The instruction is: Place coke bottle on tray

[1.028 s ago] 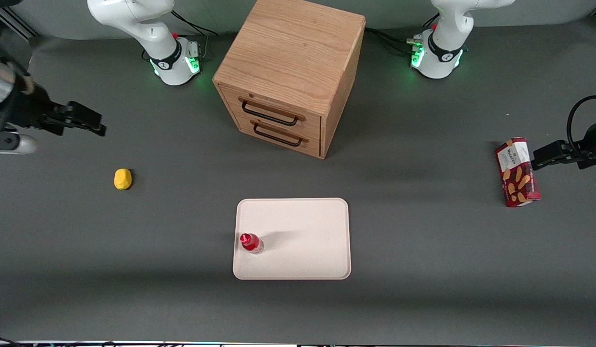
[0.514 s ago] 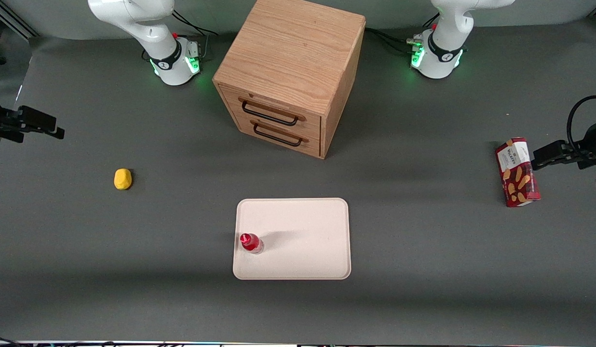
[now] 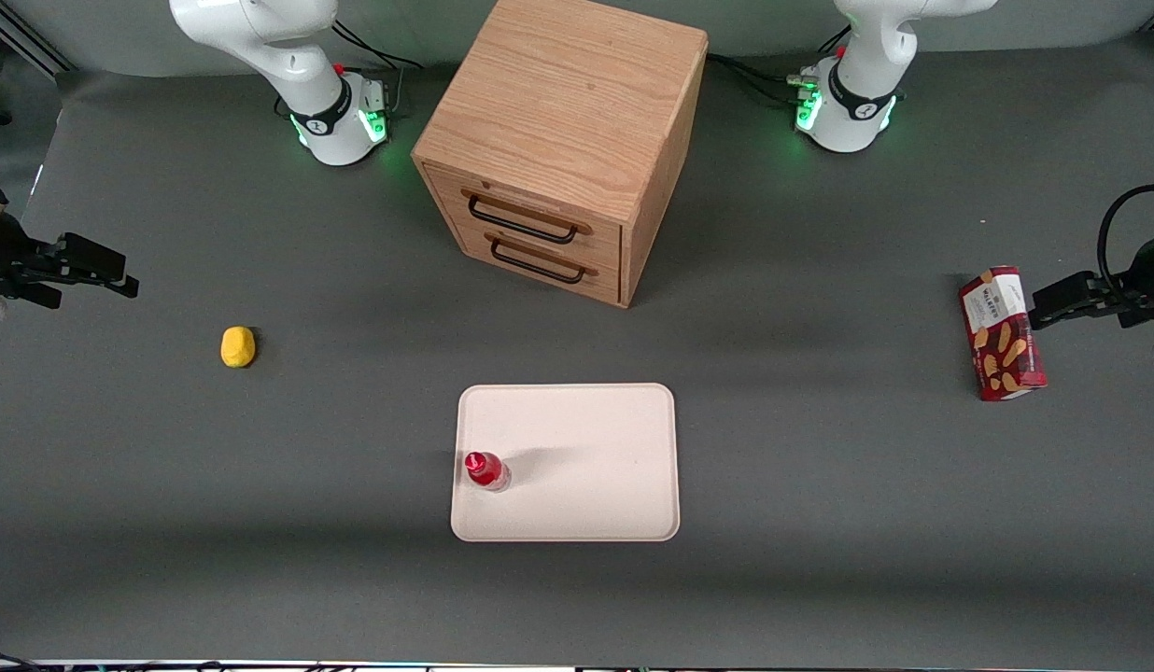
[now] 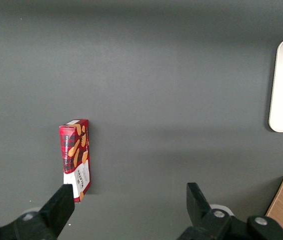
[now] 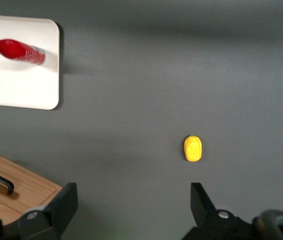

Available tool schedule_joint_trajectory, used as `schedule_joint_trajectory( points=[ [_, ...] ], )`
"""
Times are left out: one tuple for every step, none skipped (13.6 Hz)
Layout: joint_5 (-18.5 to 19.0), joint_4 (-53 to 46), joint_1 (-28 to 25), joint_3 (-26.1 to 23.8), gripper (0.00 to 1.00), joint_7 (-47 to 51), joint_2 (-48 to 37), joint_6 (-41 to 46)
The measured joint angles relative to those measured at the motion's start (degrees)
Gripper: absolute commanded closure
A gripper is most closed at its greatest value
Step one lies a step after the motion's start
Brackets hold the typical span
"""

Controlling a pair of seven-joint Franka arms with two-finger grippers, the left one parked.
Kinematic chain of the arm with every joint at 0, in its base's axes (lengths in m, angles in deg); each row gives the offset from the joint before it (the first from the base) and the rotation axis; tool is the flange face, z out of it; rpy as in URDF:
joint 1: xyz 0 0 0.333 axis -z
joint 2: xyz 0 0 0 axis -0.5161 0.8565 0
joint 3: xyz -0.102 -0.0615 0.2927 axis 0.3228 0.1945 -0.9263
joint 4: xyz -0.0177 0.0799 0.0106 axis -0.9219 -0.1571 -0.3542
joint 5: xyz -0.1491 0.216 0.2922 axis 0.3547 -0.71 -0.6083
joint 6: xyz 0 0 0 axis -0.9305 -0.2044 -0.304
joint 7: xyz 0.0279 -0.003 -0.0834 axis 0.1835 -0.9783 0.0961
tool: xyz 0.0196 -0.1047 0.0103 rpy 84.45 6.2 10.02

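Standing on the tray (image 3: 596, 504), coke bottle (image 3: 486, 470); gripper (image 3: 119, 273) well apart, fingers spread.

Colours and patterns on the dark grey table mat (image 3: 820, 523)

The slim coke bottle (image 3: 486, 470) has a red cap and red wrap; it stands on the flat, plain cream tray (image 3: 596, 457). The small lump (image 3: 237, 346) is solid yellow. The drawer cabinet (image 3: 563, 140) is light oak with visible grain and black handles. The biscuit box (image 3: 1001, 333) is red tartan with tan biscuit pictures. The black gripper (image 3: 96, 266) hangs toward the working arm's end, fingers spread.
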State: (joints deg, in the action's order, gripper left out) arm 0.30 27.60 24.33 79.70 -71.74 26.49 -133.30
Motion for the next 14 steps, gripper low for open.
schedule_joint_trajectory(
  points=[
    [0.01,0.00,-0.40,-0.01,0.00,0.80,-0.05,-0.16],
    [0.02,0.00,-0.55,-0.01,0.00,1.02,-0.06,-0.47],
    [0.02,0.00,-0.44,0.03,0.00,1.04,-0.06,-1.16],
    [0.02,-0.02,-0.15,0.11,0.00,1.05,-0.06,-1.89],
    [0.02,-0.12,0.13,0.18,0.00,1.05,-0.06,-2.74],
    [0.02,-0.21,0.27,0.27,0.00,1.05,-0.06,-3.38],
    [0.02,-0.23,0.30,0.34,0.00,1.06,-0.06,-3.63],
    [0.02,-0.24,0.30,0.35,0.00,1.13,-0.06,-3.93],
    [0.04,-0.24,0.30,0.35,0.00,1.26,-0.06,-4.35],
    [0.05,-0.24,0.30,0.35,0.00,1.41,-0.06,-4.43],
    [0.07,-0.25,0.30,0.35,0.00,1.51,-0.06,-4.45],
    [0.20,-0.25,0.30,0.35,0.00,1.55,-0.06,-4.45],
    [0.56,-0.25,0.30,0.35,0.00,1.57,-0.06,-4.46],
    [0.93,-0.24,0.30,0.35,0.00,1.58,-0.06,-4.46]
  ],
)
